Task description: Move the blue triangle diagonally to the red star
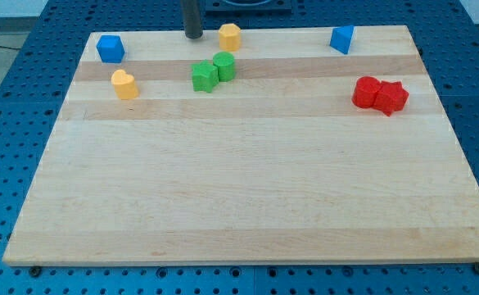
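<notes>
The wooden board lies on a blue pegboard table, and its near half, toward the view's bottom, carries no blocks. Going farther up, the first blocks stand at the view's right: a red star and, touching its left side, another red block whose shape I cannot make out. At about the same depth on the view's left stands a yellow block, rounded on top. Near the middle, a little farther back, two green blocks touch each other, one lower left and one upper right. Farther still, near the far edge, a blue cube sits at the view's left, a yellow block sits near the centre, and the blue triangle sits at the view's right, well apart from the red star, up and to its left. My tip rests at the far edge, just left of the far yellow block and not touching it, well apart from the blue triangle. The rod has no hand, so nothing is pinched or held.
</notes>
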You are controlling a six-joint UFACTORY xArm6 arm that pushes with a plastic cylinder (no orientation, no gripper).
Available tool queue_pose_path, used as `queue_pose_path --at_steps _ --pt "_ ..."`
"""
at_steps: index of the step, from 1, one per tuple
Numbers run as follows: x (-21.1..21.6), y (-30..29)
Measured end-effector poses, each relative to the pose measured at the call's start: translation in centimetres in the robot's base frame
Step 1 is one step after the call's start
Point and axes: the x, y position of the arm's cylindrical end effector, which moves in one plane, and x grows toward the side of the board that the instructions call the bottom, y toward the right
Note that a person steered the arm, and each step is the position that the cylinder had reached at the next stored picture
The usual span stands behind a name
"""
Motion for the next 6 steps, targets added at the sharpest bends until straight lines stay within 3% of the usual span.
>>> queue_pose_path --at_steps 1,4,6 --pt "0.2 5.9" --pt "3.9 5.3" --pt "1.2 7.4"
